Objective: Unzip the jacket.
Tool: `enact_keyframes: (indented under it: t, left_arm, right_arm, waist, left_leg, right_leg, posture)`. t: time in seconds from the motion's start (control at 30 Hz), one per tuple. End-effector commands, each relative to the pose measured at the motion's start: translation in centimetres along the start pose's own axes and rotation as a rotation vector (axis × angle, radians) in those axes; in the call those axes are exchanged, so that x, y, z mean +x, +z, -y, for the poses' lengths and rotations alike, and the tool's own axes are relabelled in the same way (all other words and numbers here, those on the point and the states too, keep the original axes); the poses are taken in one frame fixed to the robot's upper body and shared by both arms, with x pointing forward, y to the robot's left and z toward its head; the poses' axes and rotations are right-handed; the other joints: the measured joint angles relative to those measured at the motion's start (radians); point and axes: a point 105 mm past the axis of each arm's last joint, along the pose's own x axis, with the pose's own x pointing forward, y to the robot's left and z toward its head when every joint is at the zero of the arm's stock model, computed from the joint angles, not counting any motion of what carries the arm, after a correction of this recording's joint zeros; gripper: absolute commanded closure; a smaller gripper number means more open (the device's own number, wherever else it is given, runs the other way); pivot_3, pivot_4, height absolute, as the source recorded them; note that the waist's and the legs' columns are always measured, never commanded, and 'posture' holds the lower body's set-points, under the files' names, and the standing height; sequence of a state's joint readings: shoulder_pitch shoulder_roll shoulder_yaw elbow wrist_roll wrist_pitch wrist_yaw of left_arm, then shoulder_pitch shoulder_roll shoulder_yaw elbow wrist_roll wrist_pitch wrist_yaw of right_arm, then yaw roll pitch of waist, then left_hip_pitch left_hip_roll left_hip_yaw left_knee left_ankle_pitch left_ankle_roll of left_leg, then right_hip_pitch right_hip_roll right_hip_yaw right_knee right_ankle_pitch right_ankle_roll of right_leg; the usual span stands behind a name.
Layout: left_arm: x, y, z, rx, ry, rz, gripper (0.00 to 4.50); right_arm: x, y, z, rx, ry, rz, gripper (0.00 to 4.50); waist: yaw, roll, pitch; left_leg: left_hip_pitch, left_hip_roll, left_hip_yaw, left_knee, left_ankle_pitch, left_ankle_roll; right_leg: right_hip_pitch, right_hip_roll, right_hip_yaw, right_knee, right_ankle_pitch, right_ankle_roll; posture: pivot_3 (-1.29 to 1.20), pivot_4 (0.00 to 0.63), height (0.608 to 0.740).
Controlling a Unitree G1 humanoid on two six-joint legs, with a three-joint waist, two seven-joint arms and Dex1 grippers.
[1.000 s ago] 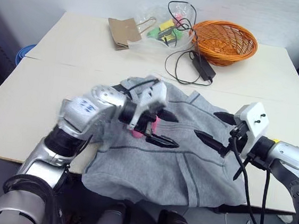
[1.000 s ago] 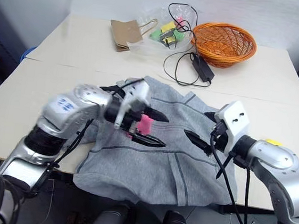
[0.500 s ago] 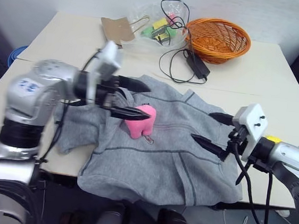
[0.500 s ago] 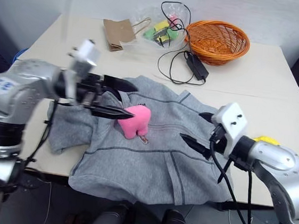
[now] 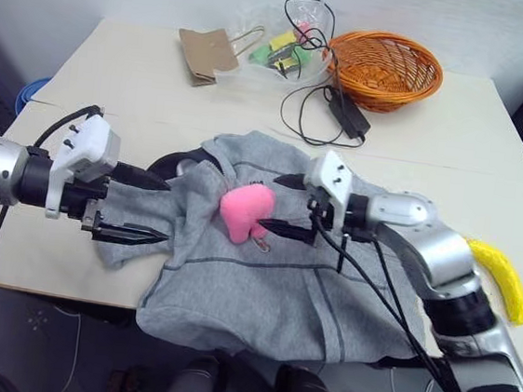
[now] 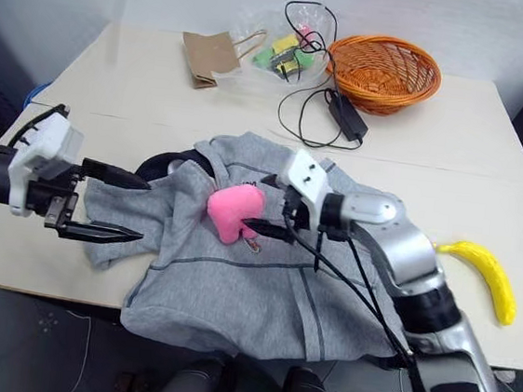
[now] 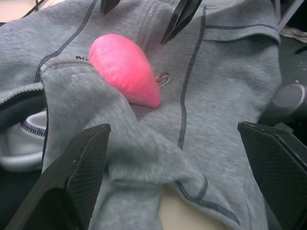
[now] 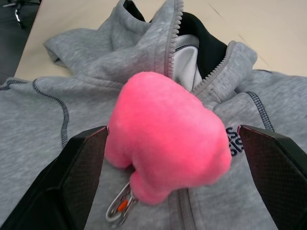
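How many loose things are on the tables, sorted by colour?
Grey: 1, the jacket
Pink: 1, the plush toy on the jacket
Orange: 1, the basket
Yellow: 1, the banana
Brown: 1, the paper bag
Black: 1, the power adapter with cable
Clear: 1, the plastic bag of small items
Total: 7

Left tool (image 5: 134, 206) and right tool (image 5: 289, 204) both gape wide, facing each other.

Jacket (image 5: 262, 280) soft matt grey cloth; pink toy (image 5: 244, 209) fuzzy plush; basket (image 5: 385, 70) woven wicker; tabletop (image 5: 124, 79) smooth matt
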State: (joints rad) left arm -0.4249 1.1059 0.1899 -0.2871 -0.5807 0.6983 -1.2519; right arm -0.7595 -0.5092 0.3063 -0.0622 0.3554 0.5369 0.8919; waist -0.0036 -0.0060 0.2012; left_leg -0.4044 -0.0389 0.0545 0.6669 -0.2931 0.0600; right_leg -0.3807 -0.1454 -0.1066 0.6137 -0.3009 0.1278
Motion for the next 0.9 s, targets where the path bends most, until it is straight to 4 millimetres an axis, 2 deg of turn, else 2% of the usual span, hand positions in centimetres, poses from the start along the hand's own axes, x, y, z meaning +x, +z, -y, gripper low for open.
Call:
enact_keyframes:
  t: [0.03, 0.1, 0.2, 0.3, 0.47, 0.53, 0.7, 0.77, 0.9]
  left_arm:
    - [-0.1, 0.8, 0.3, 0.052, 0.033, 0.007, 0.00]
    - [-0.1, 0.9, 0.3, 0.051, 0.042, 0.012, 0.00]
    - [0.1, 0.8, 0.0, 0.062, 0.055, 0.009, 0.00]
    - [0.3, 0.9, -0.4, 0.070, 0.065, 0.013, 0.00]
    - [0.5, 1.1, -1.2, 0.097, 0.071, 0.019, 0.00]
    - [0.7, 1.3, -1.7, 0.110, 0.075, 0.030, 0.00]
    - [2.5, 2.9, -3.2, 0.178, 0.033, 0.084, 0.00]
    - [4.1, 4.0, -3.9, 0.232, -0.010, 0.104, 0.00]
    - [7.1, 5.1, -5.5, 0.311, -0.081, 0.105, 0.00]
  right_arm:
    - [0.5, 0.2, 0.2, -0.010, 0.028, 0.015, 0.39]
    - [0.8, 0.1, 0.1, 0.016, 0.043, 0.024, 0.86]
    - [1.2, 0.2, -0.1, 0.043, 0.058, 0.046, 1.98]
    - [1.5, 0.3, -0.3, 0.064, 0.067, 0.061, 2.81]
    - [1.0, 0.2, -0.7, 0.076, 0.076, 0.069, 4.35]
    - [0.4, 0.1, -0.6, 0.073, 0.063, 0.065, 4.43]
    - [-3.6, 0.1, -0.1, 0.074, -0.037, 0.047, 4.43]
    - [-5.7, 0.1, -0.1, 0.085, -0.102, 0.040, 4.43]
    - [-8.4, 0.5, 0.1, 0.114, -0.246, 0.049, 4.43]
  waist:
    - [0.000, 0.000, 0.000]
    - [-0.001, 0.000, 0.000]
    - [-0.002, 0.000, 0.000]
    - [-0.002, 0.000, 0.000]
    - [0.000, 0.000, 0.000]
    - [0.001, 0.000, 0.000]
    - [0.012, 0.000, 0.000]
    - [0.021, 0.000, 0.000]
    - [0.028, -0.001, 0.000]
  left_leg:
    - [0.000, 0.000, 0.000, 0.000, 0.000, 0.000]
    - [0.000, 0.000, 0.000, 0.000, 0.000, 0.000]
    - [0.000, 0.000, 0.002, 0.000, 0.000, 0.000]
    - [0.000, 0.000, 0.005, 0.000, 0.000, -0.001]
    - [0.000, 0.000, 0.007, 0.000, 0.000, -0.001]
    - [-0.001, 0.000, 0.007, 0.000, 0.000, -0.001]
    - [-0.002, -0.001, 0.007, 0.001, 0.000, 0.000]
    - [-0.002, -0.001, 0.009, 0.000, 0.000, 0.000]
    - [-0.003, -0.001, 0.012, 0.001, 0.001, 0.001]
  right_leg:
    - [-0.001, 0.000, 0.000, 0.001, 0.000, 0.000]
    - [-0.003, 0.000, 0.000, 0.005, 0.000, 0.000]
    - [-0.004, 0.001, -0.001, 0.006, 0.000, 0.000]
    - [-0.006, 0.001, 0.000, 0.007, 0.000, 0.000]
    - [-0.009, 0.001, 0.001, 0.009, 0.000, 0.000]
    - [-0.009, 0.000, 0.001, 0.010, 0.000, 0.000]
    - [-0.010, 0.000, 0.000, 0.010, 0.000, 0.000]
    - [-0.010, -0.001, 0.000, 0.009, 0.000, 0.000]
    - [-0.010, -0.001, 0.000, 0.008, 0.000, 0.000]
  posture:
    - [0.00, 0.150, 0.740]
    - [0.00, 0.150, 0.740]
    - [0.00, 0.150, 0.740]
    - [0.00, 0.150, 0.740]
    - [0.00, 0.150, 0.740]
    - [0.00, 0.150, 0.740]
    - [0.00, 0.150, 0.740]
    - [0.00, 0.150, 0.740]
    - [0.00, 0.150, 0.740]
